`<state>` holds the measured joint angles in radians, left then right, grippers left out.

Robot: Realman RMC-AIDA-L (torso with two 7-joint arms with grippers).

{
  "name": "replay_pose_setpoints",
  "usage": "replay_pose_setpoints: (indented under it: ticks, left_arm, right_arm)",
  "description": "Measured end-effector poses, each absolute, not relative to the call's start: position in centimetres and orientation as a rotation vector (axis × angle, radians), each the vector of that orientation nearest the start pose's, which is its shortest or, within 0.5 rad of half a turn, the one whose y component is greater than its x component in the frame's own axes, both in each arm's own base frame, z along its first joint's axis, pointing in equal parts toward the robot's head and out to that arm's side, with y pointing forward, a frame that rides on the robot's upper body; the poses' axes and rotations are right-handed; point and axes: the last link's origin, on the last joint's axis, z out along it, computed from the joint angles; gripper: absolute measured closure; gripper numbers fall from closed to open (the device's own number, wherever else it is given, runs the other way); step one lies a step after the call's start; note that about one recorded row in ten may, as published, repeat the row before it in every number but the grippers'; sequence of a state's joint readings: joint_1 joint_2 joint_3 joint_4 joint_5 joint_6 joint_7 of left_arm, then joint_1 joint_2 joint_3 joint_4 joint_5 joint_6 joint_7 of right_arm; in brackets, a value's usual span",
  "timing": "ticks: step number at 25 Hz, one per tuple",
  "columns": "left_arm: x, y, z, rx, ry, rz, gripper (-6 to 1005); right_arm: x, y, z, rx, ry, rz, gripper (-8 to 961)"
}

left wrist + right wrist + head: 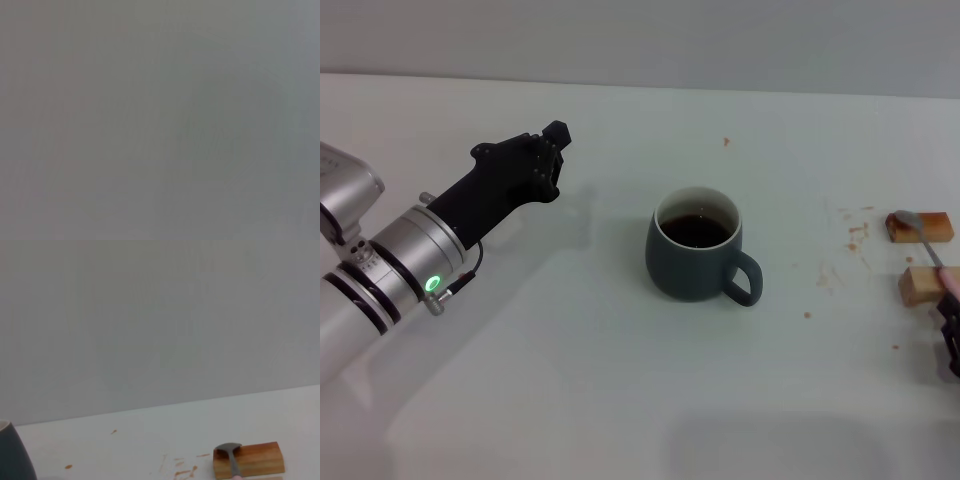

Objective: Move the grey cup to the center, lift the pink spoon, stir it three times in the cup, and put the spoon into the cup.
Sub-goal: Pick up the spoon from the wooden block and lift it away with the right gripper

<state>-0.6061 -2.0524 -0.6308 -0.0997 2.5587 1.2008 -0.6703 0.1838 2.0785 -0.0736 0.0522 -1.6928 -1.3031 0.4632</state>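
Observation:
The grey cup (695, 258) stands mid-table with dark liquid inside and its handle toward the right. Its edge also shows in the right wrist view (15, 456). The pink spoon (923, 242) lies across two wooden blocks at the far right, metal bowl on the far block and pink handle end toward the near edge. Its bowl shows in the right wrist view (228, 448). My right gripper (950, 325) is at the picture's right edge, just at the spoon's handle end. My left gripper (552, 140) hangs above the table, left of the cup and apart from it.
Two small wooden blocks (920, 227) (923, 285) sit at the far right under the spoon; the far block (248, 459) shows in the right wrist view. Brown specks (855, 235) dot the white table near them. The left wrist view shows only plain grey.

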Motion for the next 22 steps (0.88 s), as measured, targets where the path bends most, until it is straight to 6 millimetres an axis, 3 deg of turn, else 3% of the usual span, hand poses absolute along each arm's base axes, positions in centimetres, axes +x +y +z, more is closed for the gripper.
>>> replay_pose_setpoints:
  ticks: [7,12,22]
  left_arm:
    - [-26.30,35.31,-5.31,-2.079,-0.673,-0.996,999]
    - [-26.30,35.31,-5.30,-2.079,-0.673,-0.996,999]
    - [-26.26,35.33,-5.29,-2.076,-0.674,-0.999,999]
  right_arm:
    - [38.81,21.01,-3.90,-1.735,0.866,0.697,758]
    - [38.80,20.98,-3.93,-1.736,0.867,0.697,830]
    - [38.35,21.02,-3.70,-1.730,0.845,0.733,830]
